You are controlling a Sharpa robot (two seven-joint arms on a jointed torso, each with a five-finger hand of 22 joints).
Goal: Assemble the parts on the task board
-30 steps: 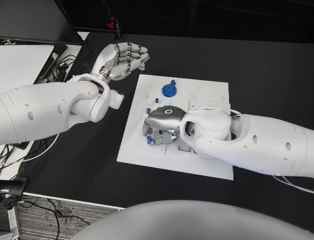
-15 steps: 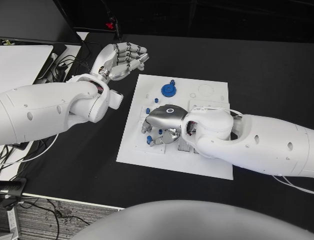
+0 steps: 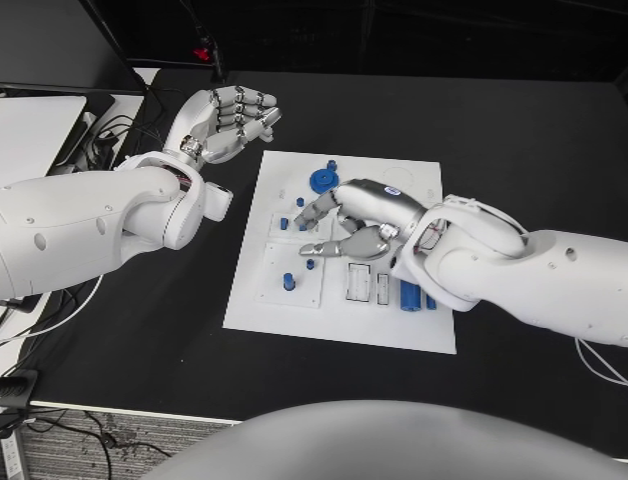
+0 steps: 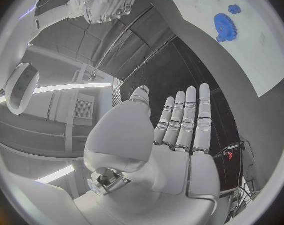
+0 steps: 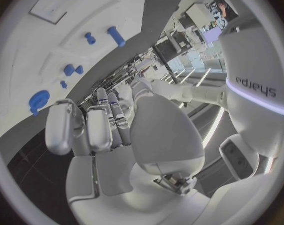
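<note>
Task board [image 3: 257, 300], a flat matte white rectangular plate, is lying mid-table on the black table [image 3: 545, 130], its long side running away from the robot. Blue gear [image 3: 321, 180], a round toothed disc with a raised hub, is sitting flat near the board's far edge; it is also showing in the left wrist view [image 4: 225, 27] and the right wrist view [image 5: 38, 101]. Small blue pegs are standing on the board's left half: at least three are countable, near [image 3: 281, 222], near [image 3: 288, 279] and one by the gear [image 3: 332, 164]; others may be hidden under the hand. Two blue cylinders [image 3: 411, 294] are lying side by side in a recess near the right arm, beside two pale rectangular slots [image 3: 357, 281]. Right hand [image 3: 346, 222], smooth silver metal, is hovering over the board's middle, fingers partly bent, holding nothing. Left hand [image 3: 225, 122] is raised off the board's far-left corner above the table, palm open, fingers straight and together, empty.
</note>
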